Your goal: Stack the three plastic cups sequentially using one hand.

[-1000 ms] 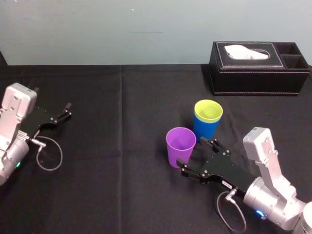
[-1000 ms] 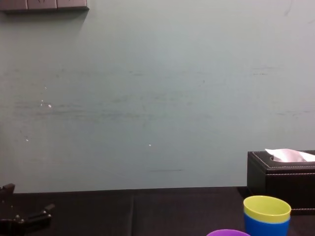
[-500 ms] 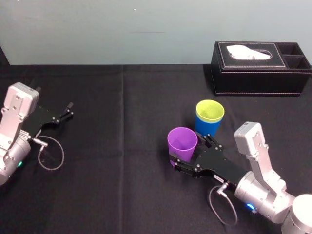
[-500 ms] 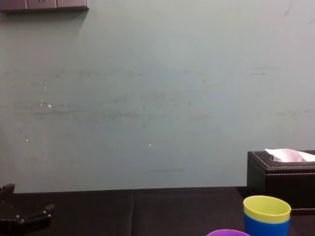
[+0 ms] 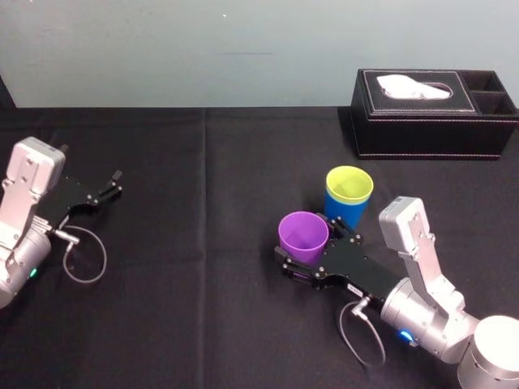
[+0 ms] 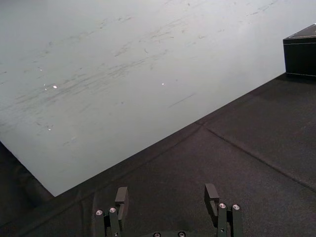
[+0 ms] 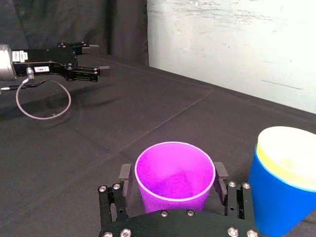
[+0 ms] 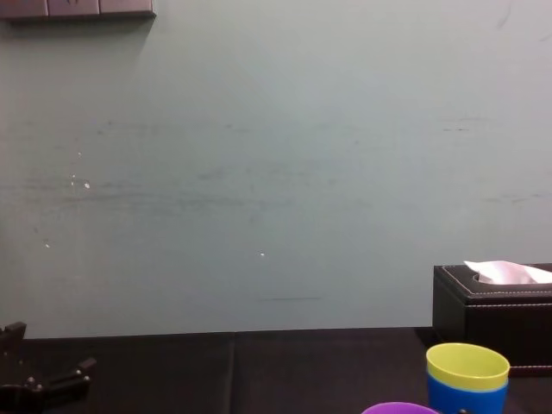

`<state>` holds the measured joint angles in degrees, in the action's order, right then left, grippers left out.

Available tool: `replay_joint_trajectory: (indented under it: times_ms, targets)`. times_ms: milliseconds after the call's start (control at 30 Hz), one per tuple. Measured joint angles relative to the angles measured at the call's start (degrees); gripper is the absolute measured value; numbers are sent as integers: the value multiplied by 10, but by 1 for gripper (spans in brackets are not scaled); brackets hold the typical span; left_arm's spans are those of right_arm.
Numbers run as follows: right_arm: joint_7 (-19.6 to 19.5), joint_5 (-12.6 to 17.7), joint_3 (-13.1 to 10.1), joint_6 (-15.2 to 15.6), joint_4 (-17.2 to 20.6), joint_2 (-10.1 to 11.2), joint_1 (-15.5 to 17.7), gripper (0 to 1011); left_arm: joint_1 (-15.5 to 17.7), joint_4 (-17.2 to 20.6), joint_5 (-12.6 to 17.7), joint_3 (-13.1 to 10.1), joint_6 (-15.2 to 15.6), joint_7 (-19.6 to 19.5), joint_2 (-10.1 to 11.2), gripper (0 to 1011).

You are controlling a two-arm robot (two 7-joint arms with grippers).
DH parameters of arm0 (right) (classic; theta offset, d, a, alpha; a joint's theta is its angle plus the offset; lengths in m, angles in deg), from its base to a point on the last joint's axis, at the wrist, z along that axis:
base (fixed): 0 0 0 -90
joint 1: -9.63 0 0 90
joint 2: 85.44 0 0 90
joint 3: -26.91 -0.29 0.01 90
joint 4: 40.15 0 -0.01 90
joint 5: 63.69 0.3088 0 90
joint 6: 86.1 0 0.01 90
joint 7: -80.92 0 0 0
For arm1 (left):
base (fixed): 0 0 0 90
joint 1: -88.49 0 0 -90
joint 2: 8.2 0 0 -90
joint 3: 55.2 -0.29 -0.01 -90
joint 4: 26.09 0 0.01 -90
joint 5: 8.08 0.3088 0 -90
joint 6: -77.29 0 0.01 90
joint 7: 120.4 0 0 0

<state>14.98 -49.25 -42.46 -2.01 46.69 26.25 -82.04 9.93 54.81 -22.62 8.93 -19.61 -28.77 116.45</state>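
A purple cup (image 5: 302, 235) stands upright on the black table, right of centre. Just behind it to the right, a yellow-green cup (image 5: 349, 184) is nested in a blue cup (image 5: 345, 212). My right gripper (image 5: 308, 245) is open and straddles the purple cup low down. In the right wrist view, one finger stands on each side of the purple cup (image 7: 175, 177), close to its wall, with the blue cup (image 7: 281, 202) beside it. My left gripper (image 5: 109, 185) rests open at the table's left side, far from the cups. Its fingers (image 6: 122, 195) hold nothing.
A black tissue box (image 5: 434, 113) with white tissue sits at the back right, behind the cups. A looped cable (image 5: 81, 255) hangs from the left wrist. The table's middle and left are bare black cloth (image 5: 203, 243).
My right gripper has moved forward and left until its fingers flank the purple cup. The cups and my left arm have stayed in place.
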Motion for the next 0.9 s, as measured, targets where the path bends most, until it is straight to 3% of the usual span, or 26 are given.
replay_joint_trajectory:
  times_ms: [800, 900]
  targets:
    - [-6, -12, 7, -4, -16, -11, -12, 1004, 0, 0, 0, 0, 0, 0, 0, 1011]
    - [-6, -11, 7, -4, -15, -11, -12, 966, 0, 0, 0, 0, 0, 0, 0, 1011]
